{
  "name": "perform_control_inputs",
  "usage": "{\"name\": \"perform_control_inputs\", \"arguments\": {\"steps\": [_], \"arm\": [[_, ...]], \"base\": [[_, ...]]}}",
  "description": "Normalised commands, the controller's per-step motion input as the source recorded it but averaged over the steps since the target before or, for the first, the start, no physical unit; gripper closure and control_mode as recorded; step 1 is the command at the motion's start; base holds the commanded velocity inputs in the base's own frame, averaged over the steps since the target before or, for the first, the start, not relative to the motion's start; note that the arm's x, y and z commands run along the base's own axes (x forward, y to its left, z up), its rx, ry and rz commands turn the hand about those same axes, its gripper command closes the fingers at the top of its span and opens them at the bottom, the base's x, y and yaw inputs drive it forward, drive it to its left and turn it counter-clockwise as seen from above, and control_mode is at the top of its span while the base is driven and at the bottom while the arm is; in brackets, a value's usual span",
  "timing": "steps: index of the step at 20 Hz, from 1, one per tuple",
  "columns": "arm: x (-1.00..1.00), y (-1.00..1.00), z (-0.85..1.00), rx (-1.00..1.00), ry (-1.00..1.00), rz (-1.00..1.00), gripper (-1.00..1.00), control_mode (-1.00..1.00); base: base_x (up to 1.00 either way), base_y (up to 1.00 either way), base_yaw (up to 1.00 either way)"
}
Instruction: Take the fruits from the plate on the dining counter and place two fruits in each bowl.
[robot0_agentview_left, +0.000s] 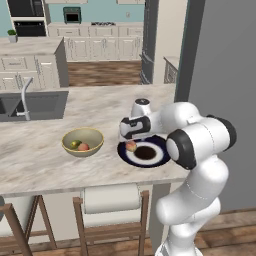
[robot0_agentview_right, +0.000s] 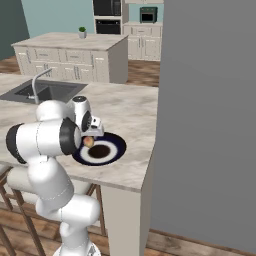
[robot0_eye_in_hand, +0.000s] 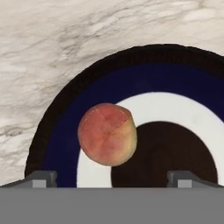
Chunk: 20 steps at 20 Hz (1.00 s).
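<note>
From here the desk (robot0_agentview_left: 100, 107) reads as polished stone, beige-grey with darker veins, smooth and faintly glossy. At centre of the hand view, the plate (robot0_eye_in_hand: 70, 113) looks like glazed ceramic, dark navy with a pale ring, flat in sheen. The fruit (robot0_eye_in_hand: 107, 134) on it has a soft matt skin, reddish-orange blotched with yellow. In the left base view I see a bowl (robot0_agentview_left: 83, 142), left of centre, with a smooth tan outside and pale beige inside. The tap (robot0_agentview_left: 25, 97) at left looks like brushed metal. The stool frames (robot0_agentview_left: 112, 220) at bottom look like reddish wood.
</note>
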Motion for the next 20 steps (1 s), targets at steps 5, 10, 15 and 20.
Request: {"name": "perform_control_inputs", "arguments": {"steps": [5,10,15,20], "arm": [[0.31,0.03,-0.2,0.0,-0.16,0.0,-1.0,-1.0],[-0.01,0.0,0.0,0.0,0.0,0.0,-1.0,-1.0],[0.0,0.01,0.0,0.0,0.08,0.02,-1.0,-1.0],[0.01,0.12,0.0,0.0,0.12,0.05,-1.0,-1.0]], "base": [[0.0,0.0,0.0],[0.0,0.0,0.0],[0.0,0.0,0.0],[0.0,0.0,0.0]]}}
